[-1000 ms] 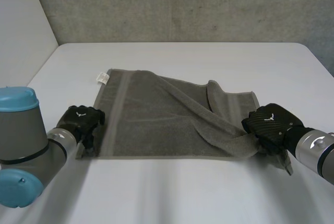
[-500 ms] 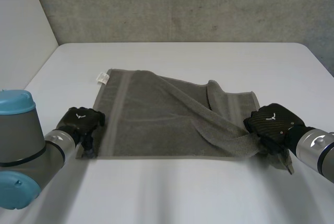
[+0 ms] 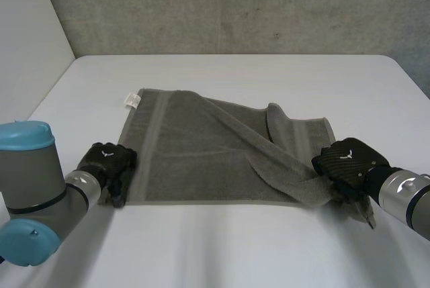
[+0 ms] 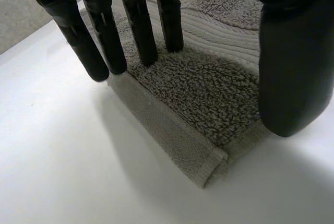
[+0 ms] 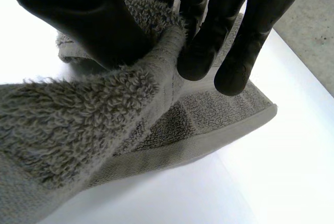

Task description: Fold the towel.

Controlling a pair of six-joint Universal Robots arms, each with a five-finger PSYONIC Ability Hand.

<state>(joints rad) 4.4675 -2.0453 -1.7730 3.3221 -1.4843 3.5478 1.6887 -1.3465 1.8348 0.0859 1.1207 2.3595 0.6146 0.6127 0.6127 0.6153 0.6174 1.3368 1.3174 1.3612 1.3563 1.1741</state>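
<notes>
Your left hand (image 3: 106, 165) has lowered slightly at the near left corner of the towel (image 3: 201, 154) on the table (image 3: 235, 248); your right hand (image 3: 346, 160) holds the near right corner. Left wrist view: straight fingers (image 4: 138, 31) rest on the corner. Right wrist view: thumb and fingers pinch a fold.

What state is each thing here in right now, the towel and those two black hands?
Grey terry towel: mostly flat, right side bunched into a ridge.
Left hand: open, straight fingers on its near left corner.
Right hand: shut, pinching the bunched fold.
</notes>
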